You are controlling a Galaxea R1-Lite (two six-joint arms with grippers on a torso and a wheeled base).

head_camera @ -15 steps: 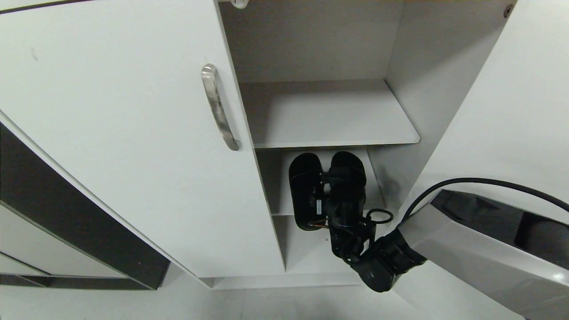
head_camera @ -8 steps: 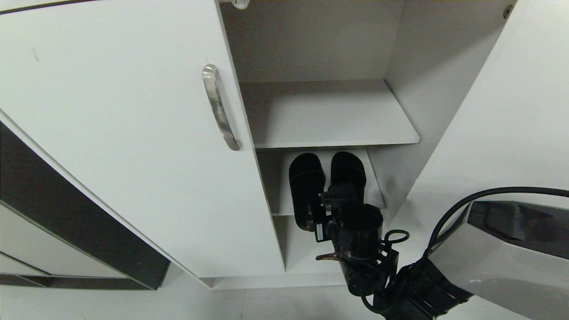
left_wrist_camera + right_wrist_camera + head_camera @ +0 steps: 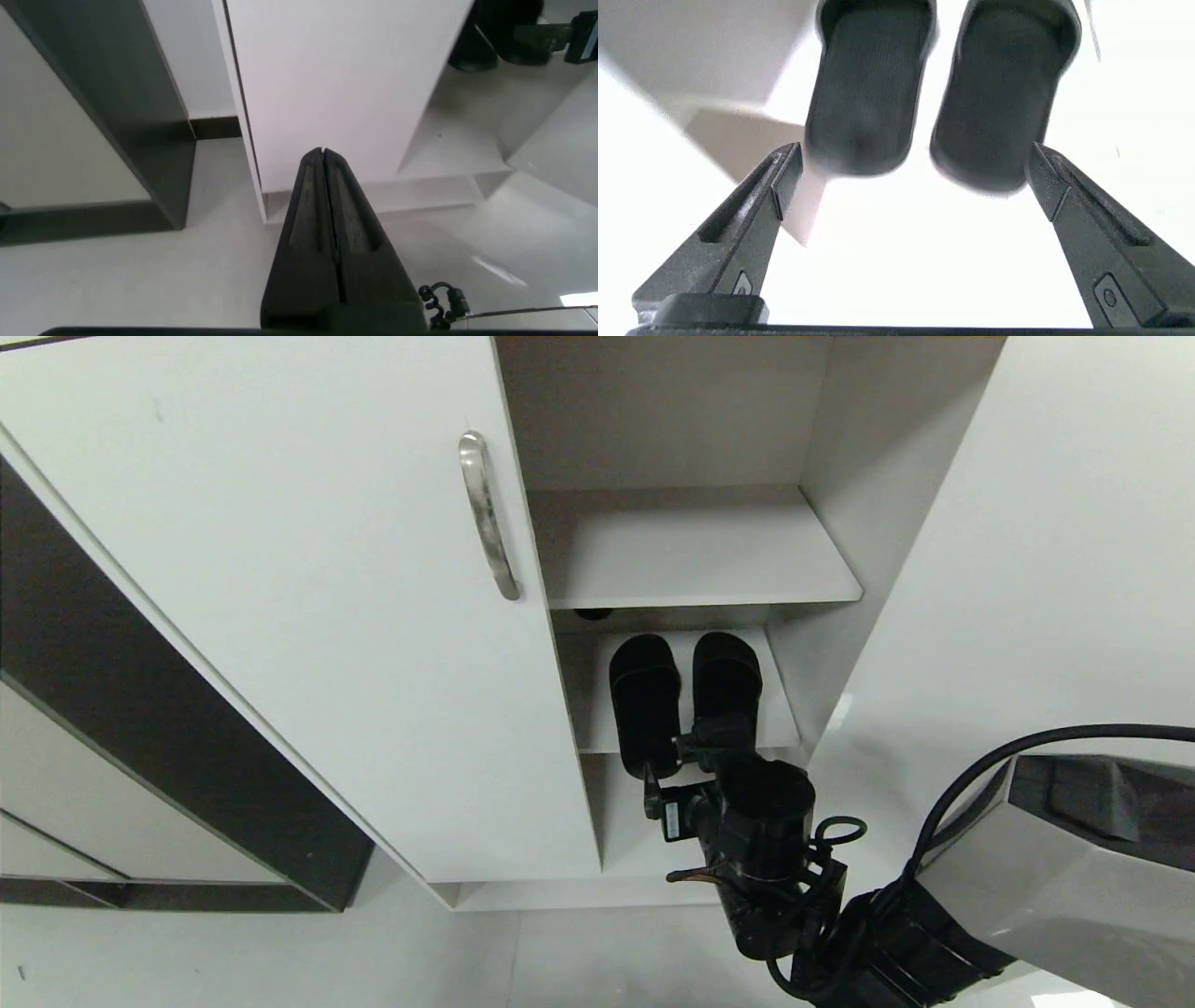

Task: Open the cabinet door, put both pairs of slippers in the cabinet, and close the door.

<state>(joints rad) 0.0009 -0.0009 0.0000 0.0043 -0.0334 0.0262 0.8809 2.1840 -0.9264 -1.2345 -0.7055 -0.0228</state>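
Closest to the robot, the left gripper [image 3: 322, 163] hangs over the pale floor [image 3: 140, 280] in front of the cabinet. Its two fingers are pressed together with nothing between them.

Farther ahead on the robot's right, the right gripper [image 3: 686, 761] sits at the mouth of the cabinet's open compartment. Its jaws are spread wide and hold nothing. In the right wrist view its fingers [image 3: 757, 219] flank the heel ends of the pair of black slippers [image 3: 644, 695]; whether they touch cannot be told.

The slippers lie side by side on the lower shelf [image 3: 777, 717], toes pointing into the cabinet. The heel of the left one juts out past the shelf's front edge, while the right one's heel is hidden behind the gripper.

Above them is the upper shelf [image 3: 691, 551], white and flat.

To the left, the left cabinet door [image 3: 280, 569] is shut, with a curved metal handle [image 3: 487, 513] standing upright near its inner edge. To the right, the right cabinet door [image 3: 1046, 541] is swung open toward the robot.
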